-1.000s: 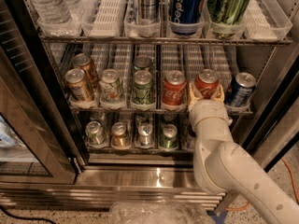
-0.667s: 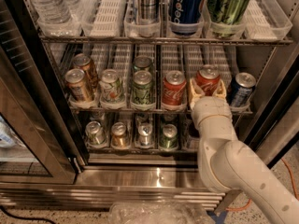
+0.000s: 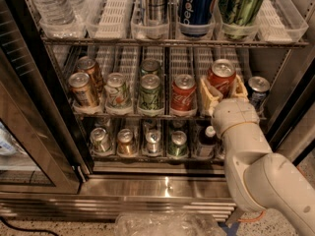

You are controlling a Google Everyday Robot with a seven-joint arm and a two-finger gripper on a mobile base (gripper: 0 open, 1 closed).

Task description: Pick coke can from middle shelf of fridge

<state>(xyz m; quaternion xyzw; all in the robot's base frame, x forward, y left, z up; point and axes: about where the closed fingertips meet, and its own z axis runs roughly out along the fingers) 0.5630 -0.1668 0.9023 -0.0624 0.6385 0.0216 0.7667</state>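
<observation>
Two red coke cans are at the middle shelf (image 3: 129,116) of the fridge (image 3: 162,187), the right one lifted off it. My gripper (image 3: 223,86) reaches in from the lower right. Its cream fingers (image 3: 207,95) sit on either side of the right coke can (image 3: 221,75) and close on it. That can is held a little higher than its neighbours. The other coke can (image 3: 184,93) stands one lane to the left, untouched.
A small dark blue Pepsi can (image 3: 258,89) stands just right of the gripper. Green cans (image 3: 150,89) and brown cans (image 3: 82,88) fill the left lanes. Tall cans and a water bottle (image 3: 51,6) stand on the rack above, small bottles (image 3: 152,141) below. The glass door (image 3: 29,132) hangs open at left.
The gripper has lifted the right coke can, and that can is now slightly higher and to the right. The other cans have not moved.
</observation>
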